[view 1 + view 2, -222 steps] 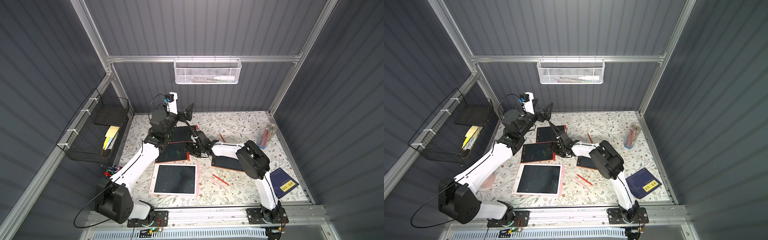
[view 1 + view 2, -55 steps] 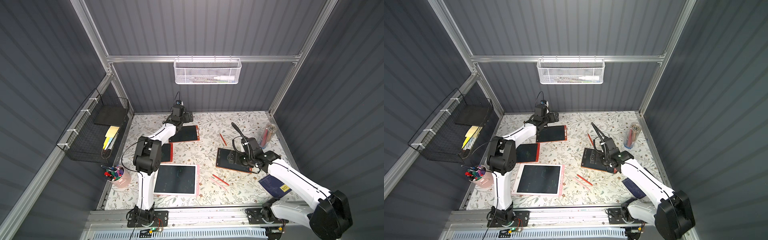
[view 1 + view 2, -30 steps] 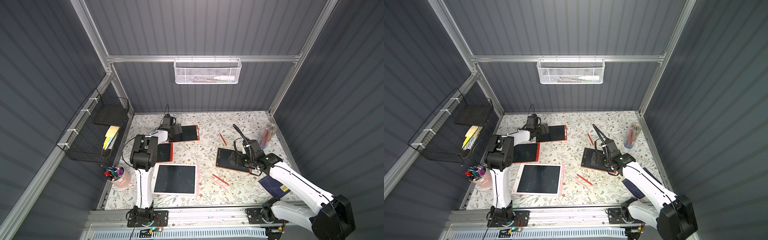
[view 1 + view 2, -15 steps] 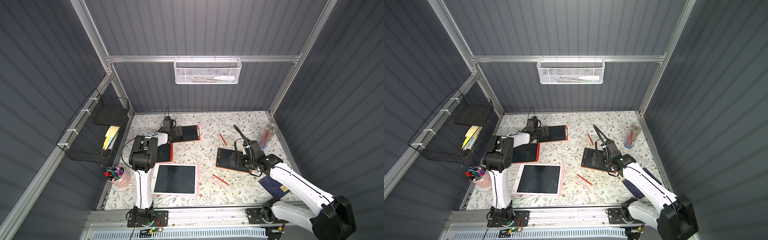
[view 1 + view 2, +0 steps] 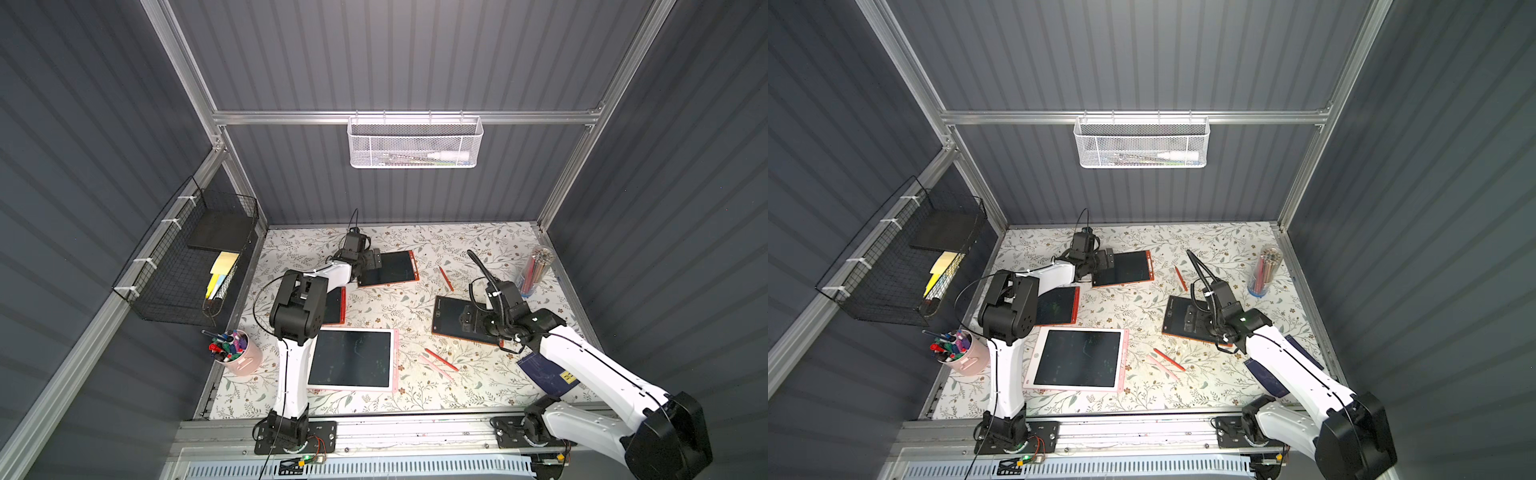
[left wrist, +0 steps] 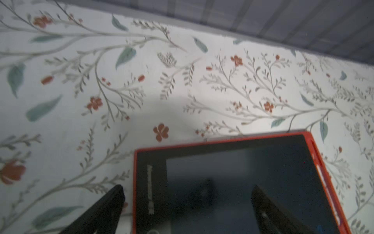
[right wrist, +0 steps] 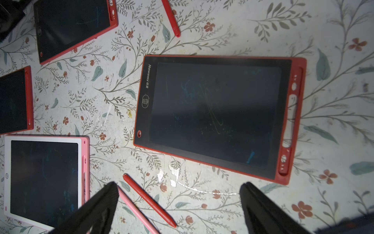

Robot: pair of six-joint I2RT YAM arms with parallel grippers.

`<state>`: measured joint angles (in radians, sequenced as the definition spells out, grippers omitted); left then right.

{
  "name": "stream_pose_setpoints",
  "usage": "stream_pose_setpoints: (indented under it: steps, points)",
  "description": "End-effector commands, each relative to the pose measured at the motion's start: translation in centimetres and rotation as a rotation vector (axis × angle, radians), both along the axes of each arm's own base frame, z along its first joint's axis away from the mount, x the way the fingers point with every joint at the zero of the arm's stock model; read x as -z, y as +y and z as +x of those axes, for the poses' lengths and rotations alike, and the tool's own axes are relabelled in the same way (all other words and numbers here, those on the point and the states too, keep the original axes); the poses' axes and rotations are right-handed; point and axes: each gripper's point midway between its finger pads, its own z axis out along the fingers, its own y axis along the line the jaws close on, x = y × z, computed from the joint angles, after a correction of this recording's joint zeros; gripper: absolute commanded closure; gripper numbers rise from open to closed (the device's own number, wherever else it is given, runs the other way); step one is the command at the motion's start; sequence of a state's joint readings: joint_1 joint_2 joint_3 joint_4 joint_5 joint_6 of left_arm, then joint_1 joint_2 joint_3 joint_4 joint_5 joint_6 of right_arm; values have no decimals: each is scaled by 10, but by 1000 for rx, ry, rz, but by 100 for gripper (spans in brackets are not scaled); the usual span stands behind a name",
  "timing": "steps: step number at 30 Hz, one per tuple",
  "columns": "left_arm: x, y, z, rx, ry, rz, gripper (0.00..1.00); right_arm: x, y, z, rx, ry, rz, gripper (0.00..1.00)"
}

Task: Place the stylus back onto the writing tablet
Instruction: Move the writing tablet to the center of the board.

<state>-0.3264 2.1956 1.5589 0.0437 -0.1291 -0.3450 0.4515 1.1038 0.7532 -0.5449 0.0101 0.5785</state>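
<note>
- Since the earlier frames the left arm [image 5: 297, 309] has pulled in from its long reach toward the back wall. Its elbow is now folded, and the left gripper [image 5: 371, 262] sits lower, at the short end of the far red tablet [image 5: 395, 270]. The right arm [image 5: 590, 365] has moved well to the right and a little up.
- On the floral table [image 5: 478, 245] lie four tablets: a pink-framed tablet [image 5: 351, 359] nearest the rail, a half-hidden red tablet [image 5: 337, 305] behind the left elbow, the far red tablet, and the red writing tablet [image 5: 446, 313] on the right side.
- On the left gripper the jaws stand wide apart with nothing between them. In the left wrist view one finger [image 6: 109, 204] is over bare table and the other is over the dark screen. Contact cannot be told.
- On the right gripper [image 7: 179, 184] the jaws also stand wide apart and empty, hanging over the near long edge of the red writing tablet.
- In the right wrist view the pen slot along the short edge of the red writing tablet is empty.
- Loose on the table just beside that tablet lies the red stylus [image 7: 148, 200], alongside a pink stylus [image 7: 137, 210] and close to one right finger.
- Between the far red tablet and the red writing tablet lies a second red stylus [image 5: 445, 277], touching neither.
</note>
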Motion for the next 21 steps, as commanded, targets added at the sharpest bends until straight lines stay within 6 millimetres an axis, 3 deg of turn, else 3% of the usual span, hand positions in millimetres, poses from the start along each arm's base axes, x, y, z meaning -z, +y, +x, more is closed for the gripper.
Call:
stream_pose_setpoints:
  steps: [1, 10, 21]
  points:
    - [-50, 11, 39, -93, -133, 33, 1, 1, -3, -3, 3, -2, -13, 4]
    - [-61, -9, 84, -128, -208, 18, 1, -6, 0, -2, -6, -15, 5, 4]
    - [-19, -49, 84, -103, -179, 14, 1, -2, -1, -4, -5, 2, 1, 4]
